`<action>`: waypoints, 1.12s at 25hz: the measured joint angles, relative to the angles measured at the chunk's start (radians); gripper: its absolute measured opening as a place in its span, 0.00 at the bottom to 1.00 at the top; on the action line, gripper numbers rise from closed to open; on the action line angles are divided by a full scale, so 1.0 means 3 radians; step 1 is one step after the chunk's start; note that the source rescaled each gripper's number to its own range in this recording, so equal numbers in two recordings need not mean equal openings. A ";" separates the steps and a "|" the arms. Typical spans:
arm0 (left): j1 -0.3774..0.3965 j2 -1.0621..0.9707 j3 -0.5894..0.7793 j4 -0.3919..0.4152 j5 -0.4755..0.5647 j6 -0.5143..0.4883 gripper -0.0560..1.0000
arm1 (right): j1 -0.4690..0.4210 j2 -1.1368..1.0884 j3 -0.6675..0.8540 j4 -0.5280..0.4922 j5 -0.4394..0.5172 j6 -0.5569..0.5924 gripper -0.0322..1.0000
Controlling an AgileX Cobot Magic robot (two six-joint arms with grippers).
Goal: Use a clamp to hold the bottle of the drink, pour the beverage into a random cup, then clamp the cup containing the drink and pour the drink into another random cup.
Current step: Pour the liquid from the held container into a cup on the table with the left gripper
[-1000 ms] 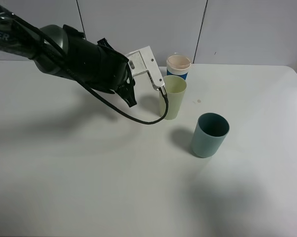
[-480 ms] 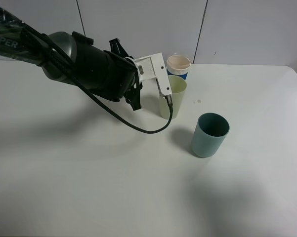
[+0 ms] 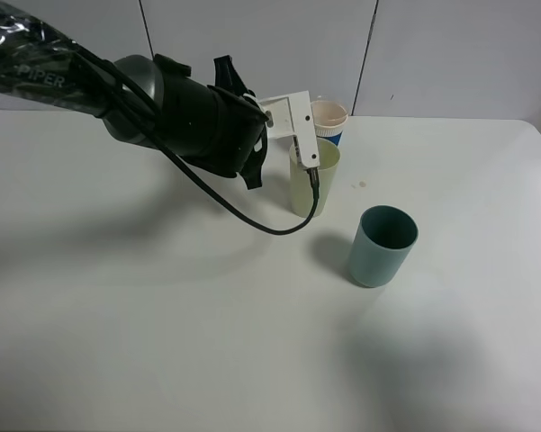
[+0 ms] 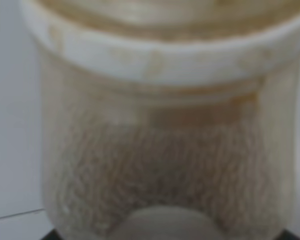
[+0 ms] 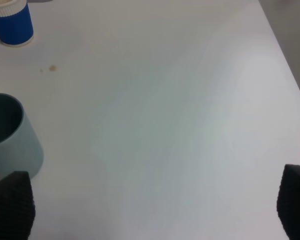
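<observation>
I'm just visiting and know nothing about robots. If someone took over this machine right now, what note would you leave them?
Left gripper: shut, hidden behind its white wrist module, at the yellow-green cup rim. Its camera is filled by a clear, brown-stained container, probably the bottle; grip not visible.
Right gripper: open, empty.
Dark teal cup: standing apart, no drink visible.
Done: nothing poured that I can see.
To do: both pours.

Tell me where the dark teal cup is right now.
In the exterior high view, the dark teal cup stands upright right of centre on the table, apart from the pale yellow-green cup, to its right and nearer the camera.
</observation>
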 joint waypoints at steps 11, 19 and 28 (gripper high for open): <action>0.0000 0.0003 0.0000 0.0239 -0.0070 0.0145 0.08 | 0.0000 0.0000 0.0000 0.0000 0.0000 0.0000 0.92; 0.0000 0.0003 0.0000 0.0376 -0.0084 0.0258 0.08 | 0.0000 0.0000 0.0000 0.0000 0.0000 0.0000 0.92; 0.0000 0.0003 0.0000 0.0561 -0.0106 0.0360 0.08 | 0.0000 0.0000 0.0000 0.0000 0.0000 0.0000 0.92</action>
